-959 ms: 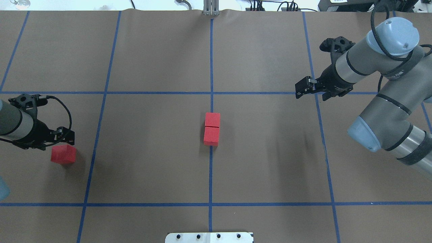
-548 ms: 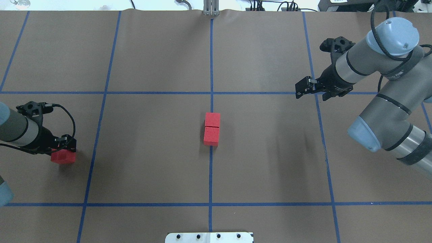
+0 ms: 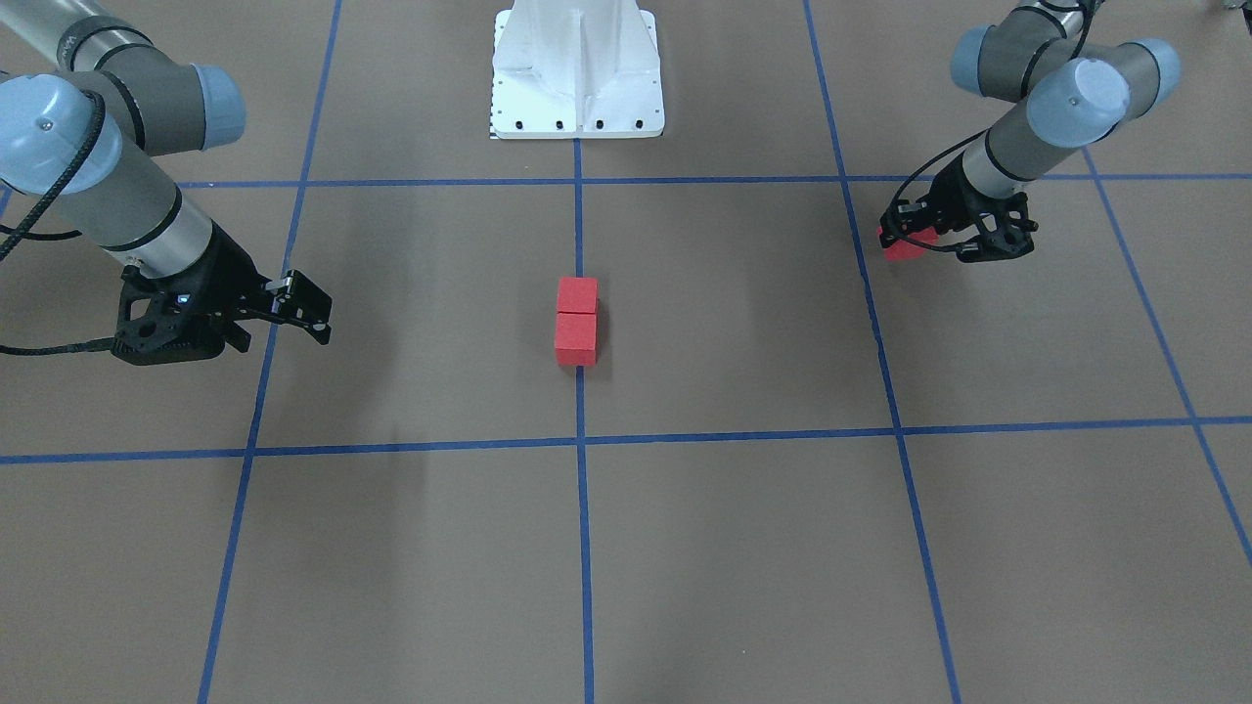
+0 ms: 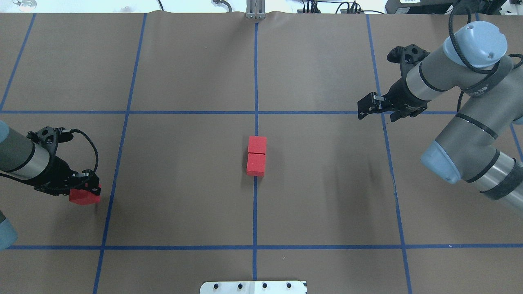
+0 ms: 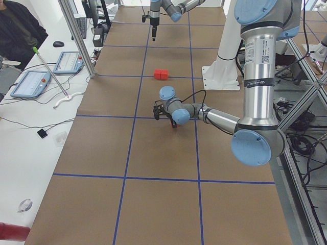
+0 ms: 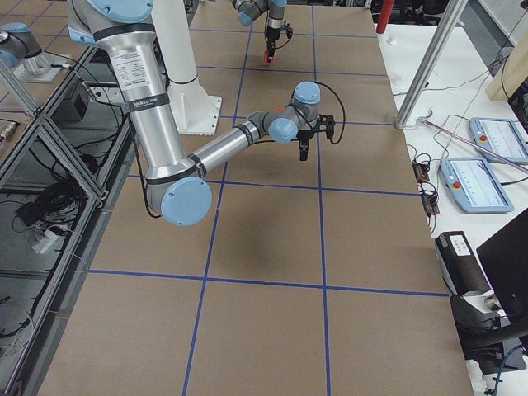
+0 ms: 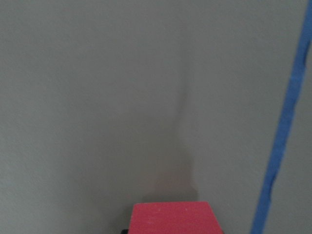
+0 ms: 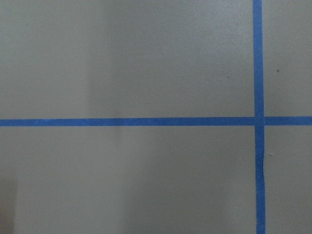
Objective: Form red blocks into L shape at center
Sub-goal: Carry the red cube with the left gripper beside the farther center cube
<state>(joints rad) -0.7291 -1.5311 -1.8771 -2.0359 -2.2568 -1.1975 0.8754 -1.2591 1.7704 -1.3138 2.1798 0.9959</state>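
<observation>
Touching, two red blocks (image 4: 257, 145) (image 4: 256, 165) lie centered; left pincer (image 4: 88, 189) clamps a third block (image 4: 83, 198); right pincer (image 4: 365, 107) gapes.

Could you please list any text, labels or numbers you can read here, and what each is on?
No text is legible.
Marking on the right arm: too small to read.
Label on the left arm: blurred, unreadable.
The red blocks are plain.

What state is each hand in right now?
Left hand: closed, holding a red block.
Right hand: open, holding nothing.
</observation>
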